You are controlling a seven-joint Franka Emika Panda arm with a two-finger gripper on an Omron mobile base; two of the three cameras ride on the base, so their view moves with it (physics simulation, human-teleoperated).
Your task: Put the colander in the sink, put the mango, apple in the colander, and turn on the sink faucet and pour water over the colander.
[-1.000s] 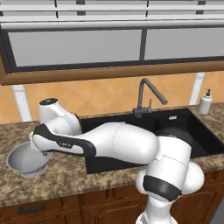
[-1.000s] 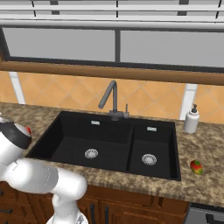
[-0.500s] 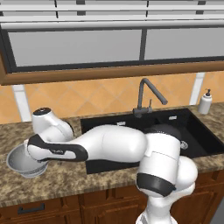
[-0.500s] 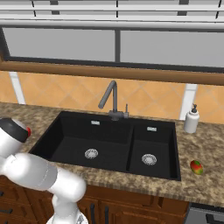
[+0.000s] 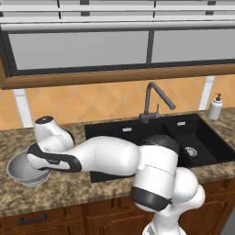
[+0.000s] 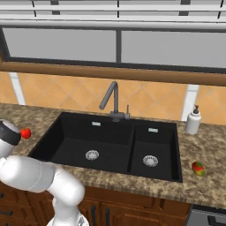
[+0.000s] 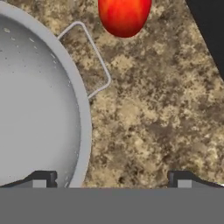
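The silver colander [image 5: 19, 169] sits on the granite counter left of the black sink [image 5: 137, 137]. My hand hangs low over its right rim. In the hand view my gripper [image 7: 111, 181] is open and holds nothing. One fingertip [image 7: 41, 179] is over the colander [image 7: 35, 100] bowl and the other over bare counter, so the rim lies between them. The wire side handle and the red apple [image 7: 124, 15] lie just beyond. The apple [image 6: 25, 133] rests left of the sink [image 6: 110, 145]; the mango [image 6: 198, 168] lies at its right. No water runs from the faucet [image 6: 112, 99].
A white soap dispenser [image 6: 193, 121] stands behind the sink's right corner. The tiled backsplash and a window run along the back. My own arm stretches across the counter in front of the sink's left basin. The counter's front edge is close below the colander.
The arm has swung a little further left and down, bringing the hand closer over the colander's rim. The jaws stayed wide. Colander, apple and mango have not moved.
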